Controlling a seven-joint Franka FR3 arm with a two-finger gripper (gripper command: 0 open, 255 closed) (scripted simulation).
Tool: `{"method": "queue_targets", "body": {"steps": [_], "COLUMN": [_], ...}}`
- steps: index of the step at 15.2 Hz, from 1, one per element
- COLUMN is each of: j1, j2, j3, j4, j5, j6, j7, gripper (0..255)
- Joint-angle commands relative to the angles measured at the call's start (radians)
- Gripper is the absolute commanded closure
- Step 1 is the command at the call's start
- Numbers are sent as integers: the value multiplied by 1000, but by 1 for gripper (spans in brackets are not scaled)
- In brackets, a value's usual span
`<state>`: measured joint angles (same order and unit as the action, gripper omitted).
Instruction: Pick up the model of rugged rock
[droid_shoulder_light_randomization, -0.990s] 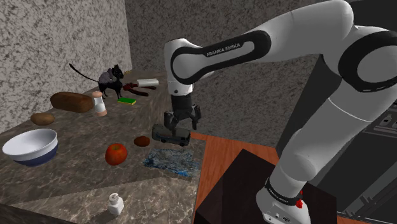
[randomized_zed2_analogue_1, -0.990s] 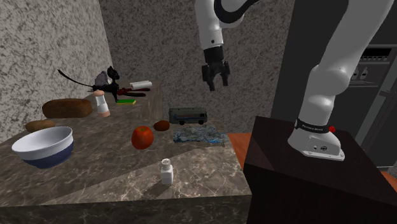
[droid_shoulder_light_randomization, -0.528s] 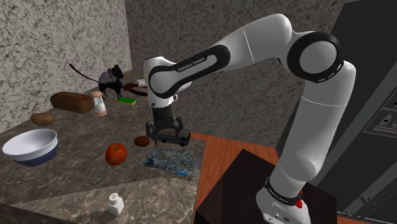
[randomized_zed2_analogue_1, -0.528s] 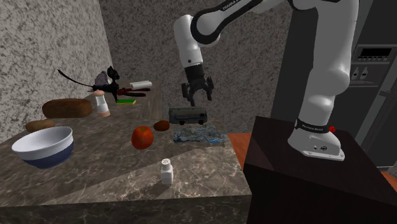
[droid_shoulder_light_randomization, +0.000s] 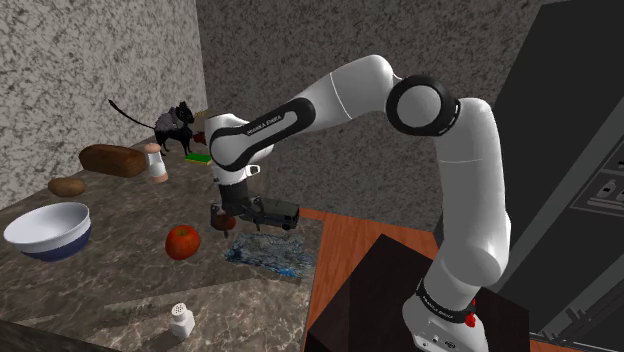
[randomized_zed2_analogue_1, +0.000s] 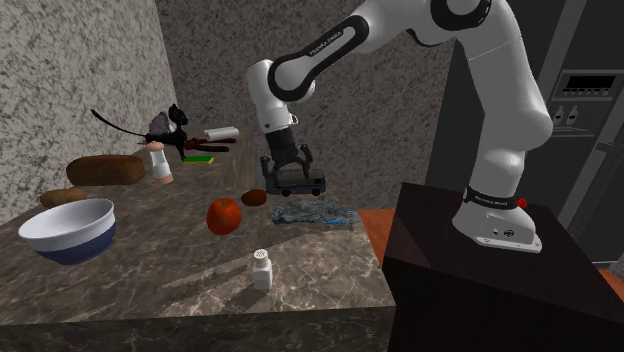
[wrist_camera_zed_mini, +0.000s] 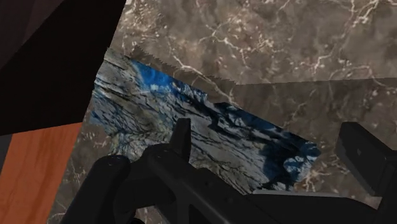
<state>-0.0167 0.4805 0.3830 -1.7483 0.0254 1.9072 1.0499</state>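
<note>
The rock model (droid_shoulder_light_randomization: 268, 252) is a flat, rugged blue-grey slab lying on the marble counter near its edge by the stand; it also appears in the second exterior view (randomized_zed2_analogue_1: 312, 212) and under the hand in the wrist view (wrist_camera_zed_mini: 203, 130). My black gripper (droid_shoulder_light_randomization: 238, 216) hangs above the slab, with a dark toy vehicle (randomized_zed2_analogue_1: 300, 183) behind it in the view. In the second exterior view the gripper (randomized_zed2_analogue_1: 286, 178) overlaps that vehicle. The gripper (wrist_camera_zed_mini: 270, 137) is open, its fingers (wrist_camera_zed_mini: 181, 137) apart, nothing between them.
A tomato (droid_shoulder_light_randomization: 182, 241) and a small brown lump (randomized_zed2_analogue_1: 254, 197) lie close to the slab. A bowl (droid_shoulder_light_randomization: 48, 229), shaker (droid_shoulder_light_randomization: 181, 319), bread loaf (droid_shoulder_light_randomization: 112, 160), potato (droid_shoulder_light_randomization: 67, 186) and cat figure (droid_shoulder_light_randomization: 176, 125) occupy the counter's left. The dark stand (droid_shoulder_light_randomization: 400, 300) is at lower right.
The arm has swung down and toward the shoulder view's left. The gripper dropped from well above the toy vehicle to a lower height over the slab, staying open.
</note>
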Motion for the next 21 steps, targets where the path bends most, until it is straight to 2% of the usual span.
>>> {"method": "queue_targets", "body": {"steps": [1, 8, 18, 19, 21], "j1": [18, 75, 85, 86, 86], "j2": [86, 392, 471, 472, 472], "j3": [-19, -87, -99, -99, -99], "j4": [73, 412, 440, 441, 441], "j5": [-13, -26, -35, -35, -35], "j6": [0, -63, -13, -13, -14], "j7": [46, 173, 169, 169, 169], "gripper": [0, 0, 0, 255, 255]}}
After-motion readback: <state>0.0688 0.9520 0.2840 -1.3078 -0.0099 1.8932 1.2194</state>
